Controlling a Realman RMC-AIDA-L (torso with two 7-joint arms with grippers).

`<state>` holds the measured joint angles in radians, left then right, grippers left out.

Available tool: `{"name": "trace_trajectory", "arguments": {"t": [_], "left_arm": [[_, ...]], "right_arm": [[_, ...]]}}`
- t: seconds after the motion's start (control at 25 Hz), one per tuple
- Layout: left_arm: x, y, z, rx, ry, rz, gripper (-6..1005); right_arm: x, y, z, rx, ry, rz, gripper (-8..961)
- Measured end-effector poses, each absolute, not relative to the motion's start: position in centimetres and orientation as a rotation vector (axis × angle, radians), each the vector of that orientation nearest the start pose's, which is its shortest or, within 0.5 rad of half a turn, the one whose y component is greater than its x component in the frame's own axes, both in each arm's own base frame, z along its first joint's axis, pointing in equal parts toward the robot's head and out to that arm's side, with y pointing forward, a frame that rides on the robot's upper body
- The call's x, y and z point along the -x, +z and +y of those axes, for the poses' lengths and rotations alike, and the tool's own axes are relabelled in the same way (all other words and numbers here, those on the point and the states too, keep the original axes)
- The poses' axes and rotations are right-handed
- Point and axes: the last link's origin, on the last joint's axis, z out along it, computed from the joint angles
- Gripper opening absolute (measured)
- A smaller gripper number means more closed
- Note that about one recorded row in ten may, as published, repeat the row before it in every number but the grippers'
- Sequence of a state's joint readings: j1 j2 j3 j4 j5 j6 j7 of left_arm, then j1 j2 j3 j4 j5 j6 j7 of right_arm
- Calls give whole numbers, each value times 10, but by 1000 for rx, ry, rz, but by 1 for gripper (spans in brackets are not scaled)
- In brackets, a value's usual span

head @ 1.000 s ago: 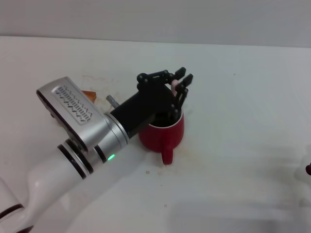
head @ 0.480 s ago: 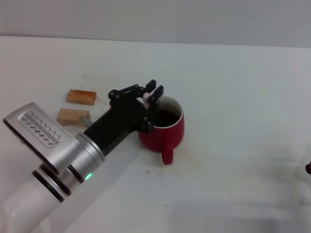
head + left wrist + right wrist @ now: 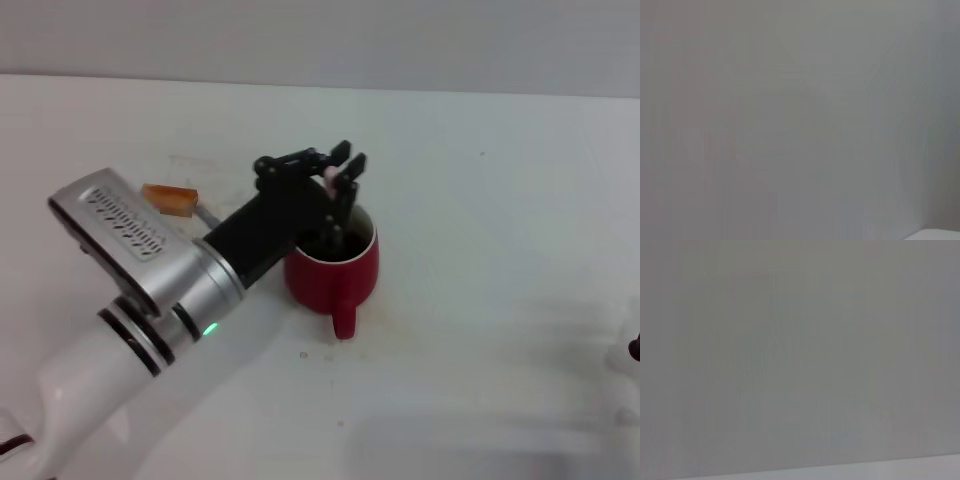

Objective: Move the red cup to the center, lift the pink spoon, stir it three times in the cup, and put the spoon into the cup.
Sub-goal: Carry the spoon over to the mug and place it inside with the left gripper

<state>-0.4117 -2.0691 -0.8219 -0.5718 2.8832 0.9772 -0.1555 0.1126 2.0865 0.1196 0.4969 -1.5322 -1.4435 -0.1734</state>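
Observation:
The red cup (image 3: 340, 275) stands near the middle of the white table (image 3: 500, 200) in the head view, its handle pointing toward me. My left gripper (image 3: 340, 180) hovers over the cup's far rim, shut on the pink spoon (image 3: 329, 176). Only the pale pink handle tip shows between the black fingers; the spoon's lower part dips into the cup's dark inside and is hidden. Of my right arm only a small dark bit (image 3: 634, 348) shows at the right edge. Both wrist views show grey wall with a bit of white surface at the bottom.
A tan wooden block (image 3: 170, 199) lies to the left of the cup, partly behind my left arm's silver wrist (image 3: 140, 250). Faint brownish stains mark the tabletop around the cup.
My left gripper with the spoon swung from the cup's right rim to its left rim and has now come back over the middle of the far rim. The cup has stayed put.

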Motion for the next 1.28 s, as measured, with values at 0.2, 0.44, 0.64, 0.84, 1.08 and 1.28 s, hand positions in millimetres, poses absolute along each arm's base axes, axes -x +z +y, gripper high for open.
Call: {"name": "trace_trajectory", "arguments": {"t": [0.2,0.44,0.64,0.84,1.08,1.28], "left_arm": [[200,-106,304,2198,-943,-222,236],[200,-93,296,2119,-1016,-264,239],[196,-83,301,2068,-1045,-230,312],[215,-42,330,1854,-972,-214,402],[269,-2,339,1661,-854,-292,712],[319,2,323,1616,-714,-404,846]], "right_arm": [[-338,-61,192,1430,630,692,1],[-338,-61,193,1432,632,689,1],[-338,-60,193,1433,633,686,1],[-338,-58,190,1422,635,680,1],[-338,-49,184,1375,652,634,1],[-334,-34,176,1310,690,549,1]]}}
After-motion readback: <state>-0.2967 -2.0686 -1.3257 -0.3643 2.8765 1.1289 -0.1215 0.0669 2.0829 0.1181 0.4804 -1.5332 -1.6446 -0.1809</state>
